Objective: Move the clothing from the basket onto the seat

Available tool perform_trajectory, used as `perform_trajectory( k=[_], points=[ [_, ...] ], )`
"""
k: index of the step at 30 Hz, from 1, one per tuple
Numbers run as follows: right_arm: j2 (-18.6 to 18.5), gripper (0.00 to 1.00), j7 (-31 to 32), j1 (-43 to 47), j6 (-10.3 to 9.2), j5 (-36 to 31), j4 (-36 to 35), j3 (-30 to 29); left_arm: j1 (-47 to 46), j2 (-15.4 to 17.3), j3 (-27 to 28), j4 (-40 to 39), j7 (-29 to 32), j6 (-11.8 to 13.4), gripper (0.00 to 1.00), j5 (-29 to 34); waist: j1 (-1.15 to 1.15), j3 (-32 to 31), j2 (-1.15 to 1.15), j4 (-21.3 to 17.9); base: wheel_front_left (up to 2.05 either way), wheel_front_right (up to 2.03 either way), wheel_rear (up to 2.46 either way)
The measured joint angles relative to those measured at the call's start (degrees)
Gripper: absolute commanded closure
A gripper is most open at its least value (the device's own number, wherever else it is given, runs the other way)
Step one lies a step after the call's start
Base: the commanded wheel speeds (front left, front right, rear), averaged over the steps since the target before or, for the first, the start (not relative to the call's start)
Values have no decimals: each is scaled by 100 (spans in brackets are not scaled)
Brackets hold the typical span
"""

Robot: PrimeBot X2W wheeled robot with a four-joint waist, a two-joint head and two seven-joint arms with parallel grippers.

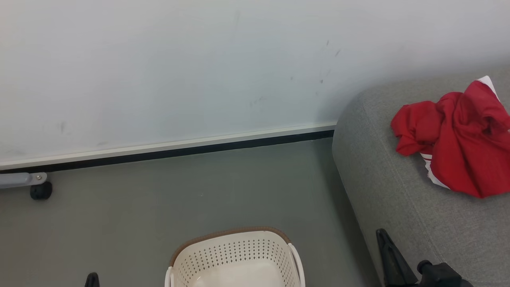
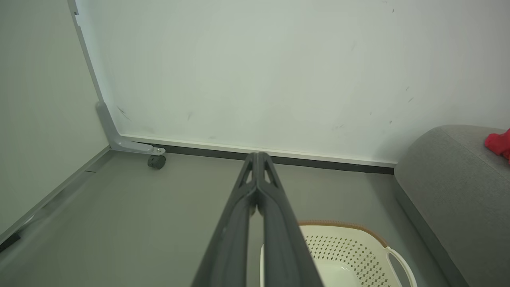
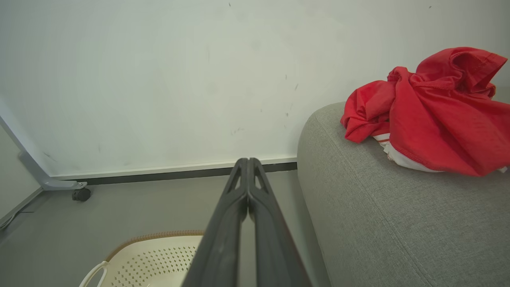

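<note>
- The basket: cream-white, dotted with rows of small dark perforations; brown ribbed rim, white handles.
- The clothing, right of the basket: bright red, with white trim bearing thin red stripes.
- The seat, right of the basket: mid-grey with a fine woven texture.
- Floor around the basket: plain grey-green.
- Wall behind the basket: off-white with a few dark scuffs, edged by a white skirting over a black strip.
- Caster, left of the basket: black, under a grey bracket.
- Left gripper and right gripper: dark charcoal.

Right gripper has its fingers pressed flat together, aimed at the white wall. The red clothing sits bunched on the grey seat. The basket is on the floor, lower left.
</note>
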Motion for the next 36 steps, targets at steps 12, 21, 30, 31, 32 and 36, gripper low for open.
perform_trajectory(
  k=[12,21,30,31,32,36],
  points=[
    [66,100,237,-16,151,882,109,-314,-131,-42,63,180,250,-141,100,-777,0,9,0,55,0,0,0],
    [119,100,459,-64,283,1606,170,-573,-300,-120,125,334,453,-289,100,-1467,0,15,0,94,0,0,0],
    [191,100,665,-138,399,2316,269,-825,-515,-186,204,487,637,-390,100,-2139,0,21,0,133,0,0,0],
    [200,100,683,-140,420,2390,281,-855,-522,-188,209,515,661,-393,100,-2195,0,22,1,137,0,0,0],
    [204,100,714,-146,448,2455,293,-883,-541,-191,216,537,692,-400,100,-2242,0,22,0,142,0,0,0],
    [219,100,801,-162,499,2774,319,-991,-697,-208,238,594,765,-486,100,-2558,0,25,1,159,0,0,0]
  ],
)
